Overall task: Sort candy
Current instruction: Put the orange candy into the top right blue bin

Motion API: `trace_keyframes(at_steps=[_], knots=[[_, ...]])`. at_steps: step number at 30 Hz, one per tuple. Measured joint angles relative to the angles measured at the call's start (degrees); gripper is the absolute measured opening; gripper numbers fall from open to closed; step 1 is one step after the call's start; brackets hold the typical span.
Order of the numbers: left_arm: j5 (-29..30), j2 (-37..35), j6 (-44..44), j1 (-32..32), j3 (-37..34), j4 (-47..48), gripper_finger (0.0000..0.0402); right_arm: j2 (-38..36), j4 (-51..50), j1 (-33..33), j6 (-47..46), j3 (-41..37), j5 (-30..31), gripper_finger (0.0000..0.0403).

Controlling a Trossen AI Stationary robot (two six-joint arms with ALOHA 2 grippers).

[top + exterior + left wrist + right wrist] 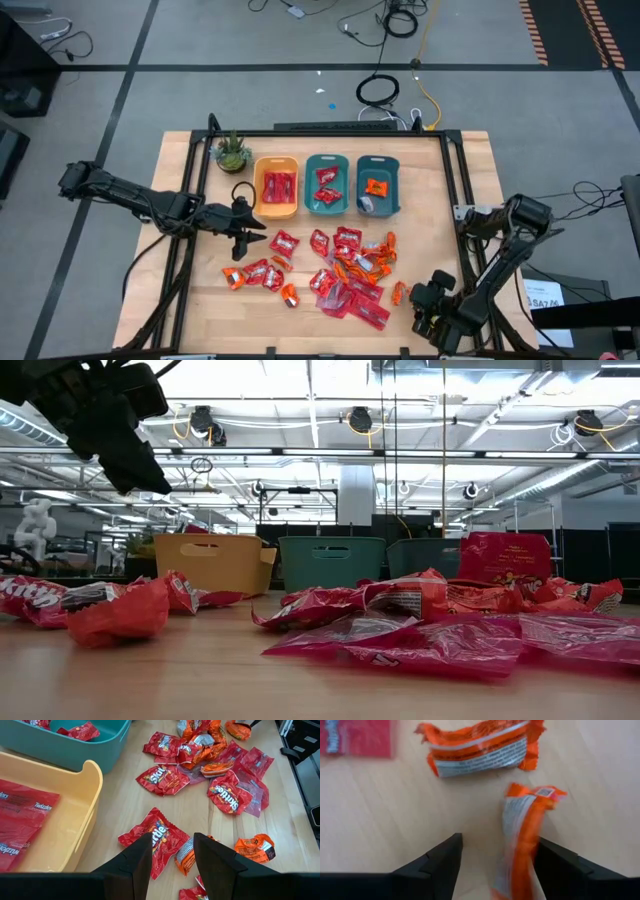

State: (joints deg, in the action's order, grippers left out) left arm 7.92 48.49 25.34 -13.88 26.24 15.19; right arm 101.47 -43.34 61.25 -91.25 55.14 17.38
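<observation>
Dozens of candy packets (335, 270) litter the worktop (190, 300) at centre frame. Right gripper (495, 855), jaws released, straddles an orange wrapped piece (520, 840) at lower right; it should centre before clenching. Left gripper (172, 865), jaws parted, empty, hovers left of centre.

Both arms were matte black w/ chunky jointed links; left arm's black two-finger gripper (243, 232) had wedge-shaped flat-faced fingers (136, 865).

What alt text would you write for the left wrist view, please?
The left gripper hangs open and empty over a red Skittles packet on the wooden table. Beside it a yellow bin holds Twizzlers packets; more candy lies scattered beyond.
</observation>
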Motion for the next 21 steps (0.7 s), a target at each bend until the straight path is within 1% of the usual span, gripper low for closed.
trace_keyframes(at_steps=[3, 5, 7, 9, 11, 12, 13, 15, 17, 21], knots=[[0.0, 0.0, 0.0, 0.0, 0.0, -0.7, 0.0153, 2.4, 0.4, -0.1, -2.3, 0.2, -2.1, 0.0202], [0.0, 0.0, 0.0, 0.0, 0.0, -1.2, 0.0153, 2.7, 0.9, 0.1, -3.8, 0.2, -2.3, 0.0178], [0.0, 0.0, -0.1, 0.0, 0.0, -1.3, 0.0153, 2.4, 1.3, 0.2, -5.1, 0.1, -1.6, 0.0143], [0.0, 0.0, -0.1, 0.0, 0.0, -1.4, 0.0153, 1.0, 1.0, 0.3, -6.2, -0.1, -0.9, 0.01], [0.0, 0.0, -0.2, 0.0, 0.0, -1.4, 0.0153, -0.7, -0.7, 0.3, -6.5, -0.3, -0.3, 0.0052], [0.0, 0.0, -0.2, 0.0, 0.0, -1.4, 0.0153, -1.6, -2.3, 0.3, -6.5, -0.4, -0.9, 0.0032], [0.0, 0.0, -0.2, 0.0, 0.0, -1.4, 0.0153, -2.7, -3.9, 0.3, -6.5, -0.6, -1.6, 0.0021], [0.0, 0.0, -0.2, 0.0, 0.0, -1.4, 0.0153, -5.4, -7.1, 0.1, -7.0, -0.6, -1.2, 0.0019], [0.2, 0.0, -0.2, 0.0, 0.0, -1.5, 0.0153, -8.5, -11.2, -0.8, -8.3, -0.4, -0.8, 0.0027], [0.4, 0.0, -0.2, 0.0, 0.0, -1.5, 0.0153, -15.6, -19.5, -4.2, -7.3, -0.4, 0.8, 0.0024]])
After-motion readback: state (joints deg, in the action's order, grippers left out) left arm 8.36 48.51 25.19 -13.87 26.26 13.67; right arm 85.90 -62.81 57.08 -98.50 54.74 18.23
